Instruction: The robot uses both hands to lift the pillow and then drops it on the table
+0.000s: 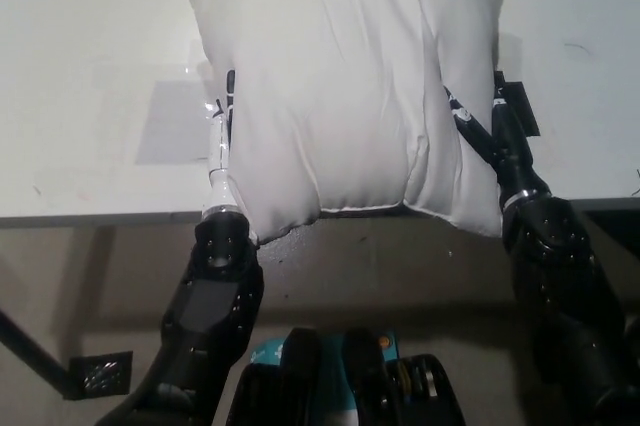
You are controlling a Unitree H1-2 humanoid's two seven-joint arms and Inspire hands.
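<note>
Here: this is what shows from the head view, looking steeply down.
Pillow: a big white pillow (345, 81) sits between the two hands, over the near part of the worktop.
Worktop: the white worktop (90, 66) is bare to the left of the pillow and along a strip to its right.
Edge: the worktop's front edge (100, 216) runs across the picture, left to right. The pillow's bottom corners hang down past this edge, toward the robot.
Pillow's top: its top side almost touches the top of the picture, so the far part of the worktop is hidden.
Long way: the pillow looks a little wider than it is tall, so its long way runs from side to side. A deep fold runs the other way down its right part.
Left hand: the left hand (222, 136) presses flat on the pillow's left side, fingers pointing away from the robot. It squeezes the pillow from the side.
Right hand: the black right hand (490, 136) presses on the pillow's right side, and the pillow bulges around it. It squeezes too.
Room: there is open worktop on the left and a little on the right.
Floor: dark floor (60, 306) shows under the front edge.
Small thing: a small dark box (100, 374) lies on the floor at the lower left.
</note>
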